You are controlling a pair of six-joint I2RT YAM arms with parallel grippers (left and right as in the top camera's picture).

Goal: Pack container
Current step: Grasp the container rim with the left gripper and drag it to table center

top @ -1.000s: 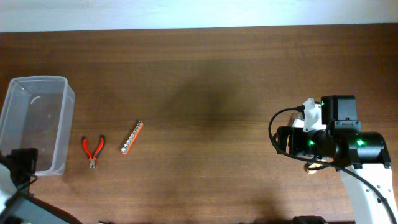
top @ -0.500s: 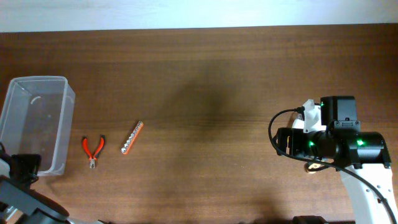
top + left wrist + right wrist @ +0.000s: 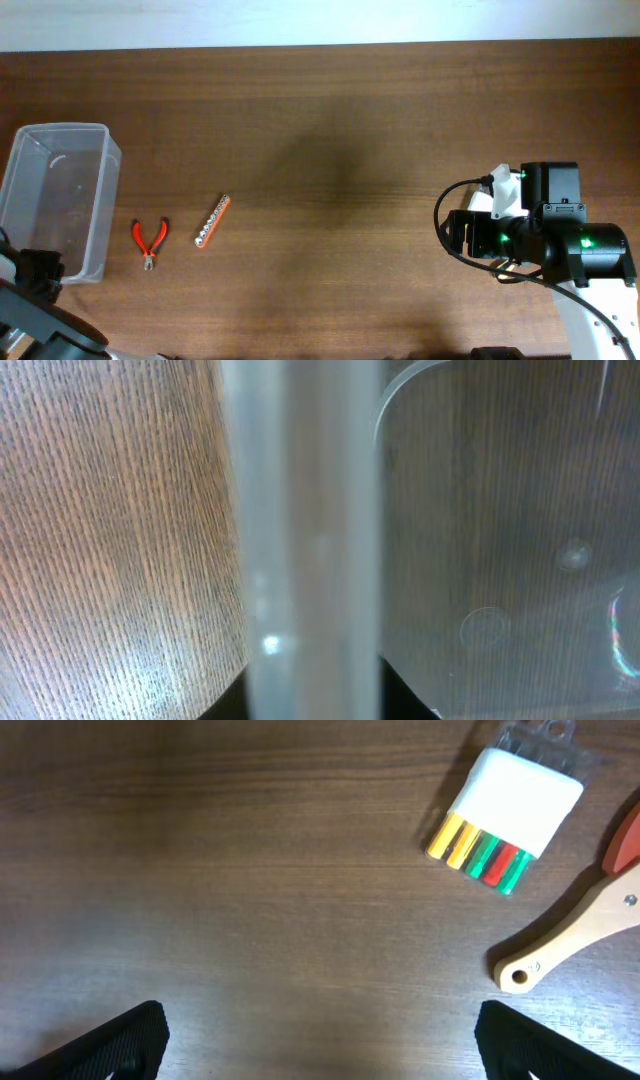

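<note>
1. Since a second ago my left gripper has come down a little at the left of the table. The right gripper has drifted a little right and near.
2. At far left lies the container, lengthwise near-to-far, with nothing in it that I can see.
3. My left gripper reaches in from the near-left corner and straddles the container's near wall. In the wrist view that wall runs straight up the middle, but the fingers barely show, so I cannot tell if they pinch it yet.
4. I judge the step is taking hold. I'd seat the wall deep, squeeze gently since thin plastic flexes, and keep the container level.
5. Just right of it lie the pliers, then the bit rail, apart.
6. At right, my right gripper hangs spread wide and empty, facing down, with markers and a wooden handle beyond.
</note>
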